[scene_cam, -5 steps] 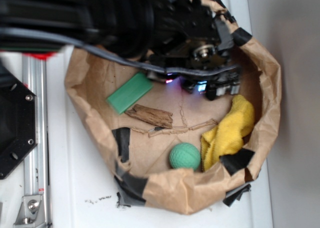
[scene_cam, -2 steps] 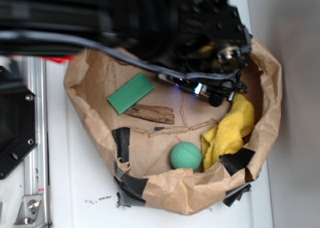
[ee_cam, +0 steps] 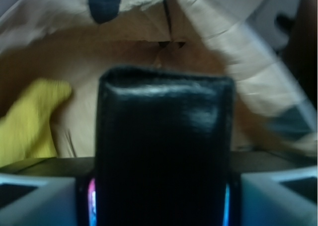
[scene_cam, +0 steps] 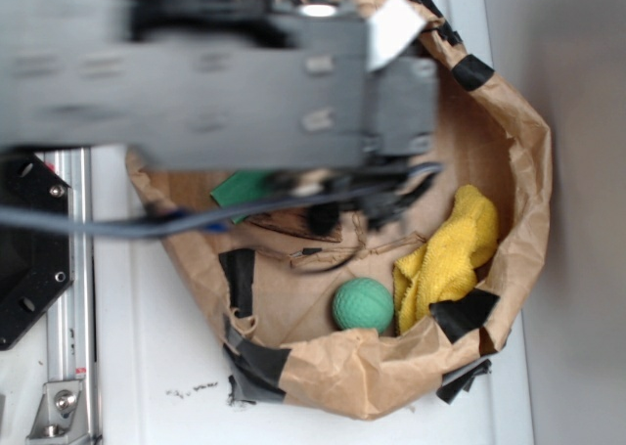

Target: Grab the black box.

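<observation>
Gripper (ee_cam: 159, 206) jaws are closed on the black box (ee_cam: 164, 151), one at each lower side of the box in the wrist view. Each pad (ee_cam: 35, 198) appears as a pale blue-grey block, with a pink glow at the left contact edge and a blue glow at the right. The box stands between the pads and fills the centre of that view from the bottom edge upward; its top edge is rounded and its glossy face carries a light reflection.

Behind the box, the wrist view shows the brown paper wall (ee_cam: 149, 52) of the bag, with a black tape patch (ee_cam: 104, 5) near the top. A yellow cloth (ee_cam: 27, 121) lies to the left of the box, further back.

In the exterior view the arm (scene_cam: 225, 83) is motion-blurred and covers the upper part of the bag (scene_cam: 518, 171). The box itself cannot be made out there; the arm hides it. The arm also partly covers a green block (scene_cam: 240, 184); only a corner shows. A green ball (scene_cam: 363, 304) rests on the bag floor near the front wall, just beside the cloth. A thin stick (scene_cam: 333, 256) lies across the floor between the ball and the arm. Tape patches (scene_cam: 238, 281) hold the bag rim at several points. The bag sits on a white table (scene_cam: 147, 367).
</observation>
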Robot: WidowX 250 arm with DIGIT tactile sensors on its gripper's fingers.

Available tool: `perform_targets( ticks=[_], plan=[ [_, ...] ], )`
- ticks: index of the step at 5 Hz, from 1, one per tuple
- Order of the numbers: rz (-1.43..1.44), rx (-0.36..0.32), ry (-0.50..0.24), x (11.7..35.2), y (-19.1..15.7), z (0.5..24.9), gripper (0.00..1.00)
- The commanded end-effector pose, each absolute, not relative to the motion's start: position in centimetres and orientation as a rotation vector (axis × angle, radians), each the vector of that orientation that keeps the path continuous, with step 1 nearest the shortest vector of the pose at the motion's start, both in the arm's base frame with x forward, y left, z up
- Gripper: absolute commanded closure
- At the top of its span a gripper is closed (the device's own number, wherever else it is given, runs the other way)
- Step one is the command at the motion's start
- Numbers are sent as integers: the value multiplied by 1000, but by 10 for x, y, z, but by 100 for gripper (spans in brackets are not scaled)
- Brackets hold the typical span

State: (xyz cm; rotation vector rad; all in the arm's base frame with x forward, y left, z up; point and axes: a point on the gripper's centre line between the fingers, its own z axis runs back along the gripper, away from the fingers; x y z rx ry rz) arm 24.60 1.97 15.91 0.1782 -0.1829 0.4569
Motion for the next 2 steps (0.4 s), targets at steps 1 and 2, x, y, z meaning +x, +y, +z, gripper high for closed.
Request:
perform_targets(
  ticks=[1,2],
  plan=[
    [232,104,-183,253,37,200,100],
    [264,132,-123,257,37,197,100]
  ],
)
